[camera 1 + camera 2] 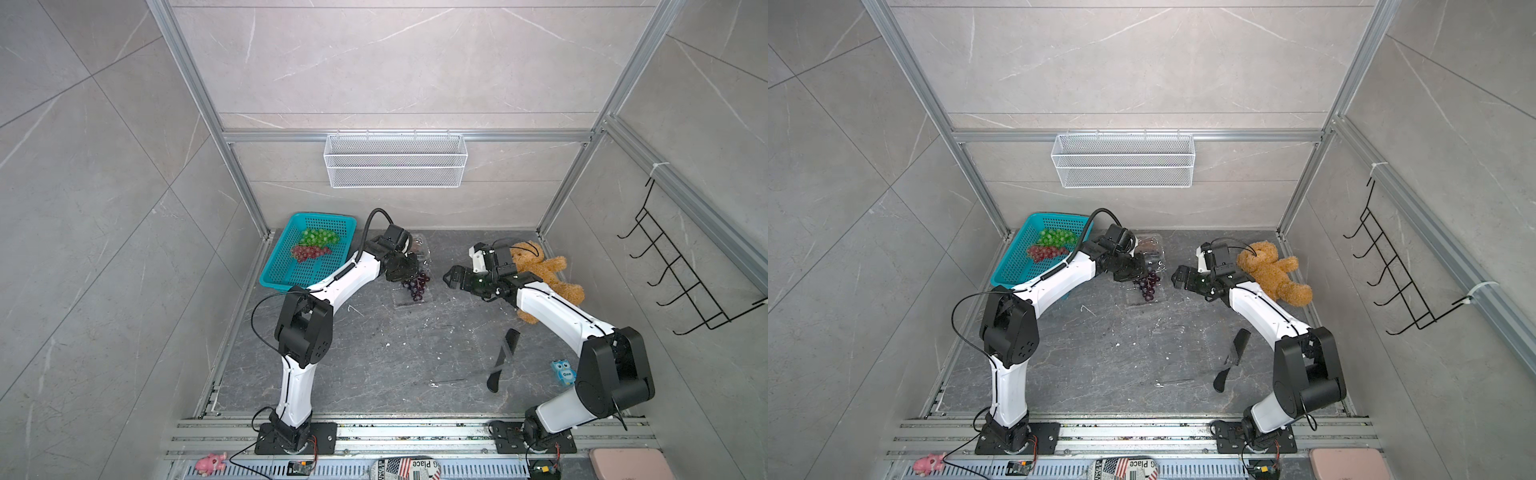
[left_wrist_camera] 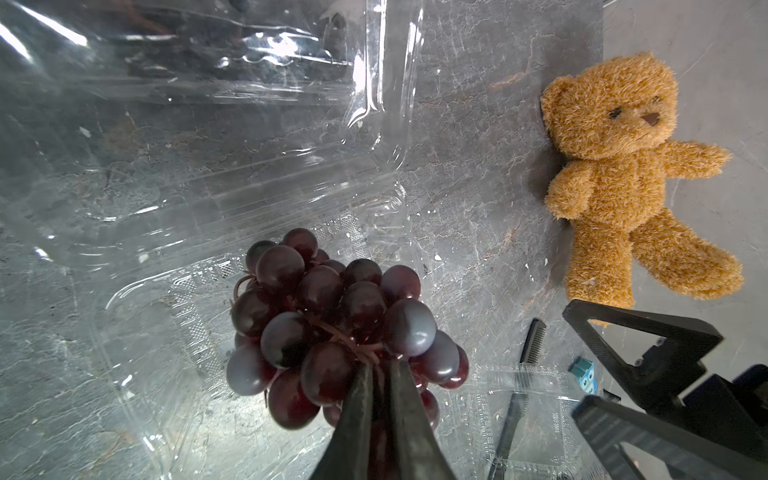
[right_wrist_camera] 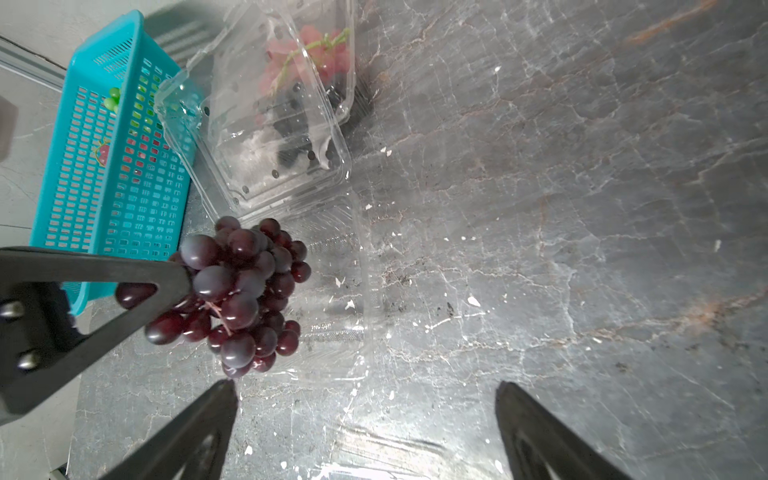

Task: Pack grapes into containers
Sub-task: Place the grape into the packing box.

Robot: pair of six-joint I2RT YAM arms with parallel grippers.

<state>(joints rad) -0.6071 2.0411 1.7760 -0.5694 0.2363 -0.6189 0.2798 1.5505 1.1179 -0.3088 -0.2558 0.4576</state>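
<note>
Pinching the stem of the dark grape bunch [image 2: 332, 324], left gripper [image 2: 380, 368] hangs it over an open clear container [image 1: 405, 306] mid-frame; right gripper [image 3: 365, 386] gapes wide, empty.

"One" on blue owl toy [image 1: 564, 372]; "Place" on flag-print case [image 1: 405, 467]

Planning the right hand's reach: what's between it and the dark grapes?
Bare tabletop and the rim of the clear container below the dark grapes, in the right wrist view.
</note>
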